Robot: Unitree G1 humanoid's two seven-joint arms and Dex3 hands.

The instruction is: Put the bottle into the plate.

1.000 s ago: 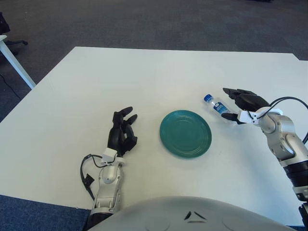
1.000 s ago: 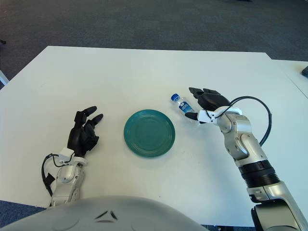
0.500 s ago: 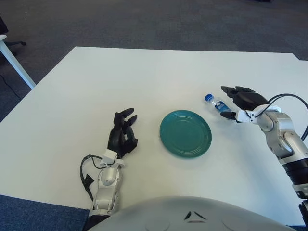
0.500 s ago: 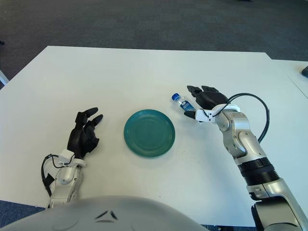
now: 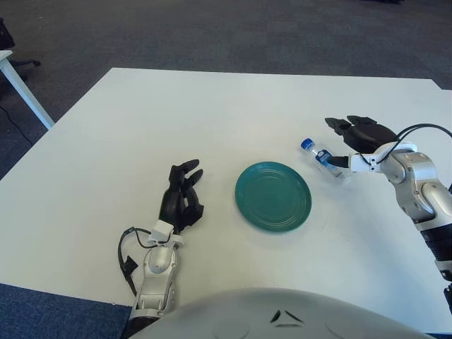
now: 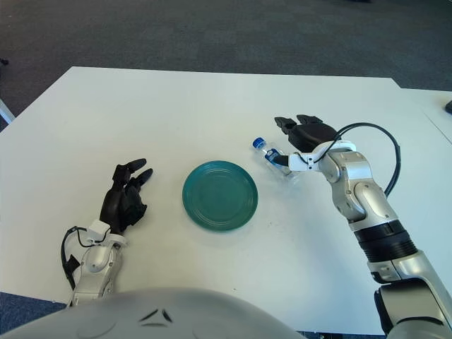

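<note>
Grasp step: right hand open over lying bottle, holding nothing; I'd close squarely mid-body before lifting to plate.

A white table fills most of both views, its top plain and matte, with its far edge running across the upper part of the scene and its left side slanting down toward the near corner. Beyond and around the table lies dark grey-blue carpet, which also shows at the lower left corner. At the far left edge of the left eye view stands part of a second white table, with one slanted white leg reaching down to the carpet. A thin dark cable lies on the carpet near that leg.
</note>
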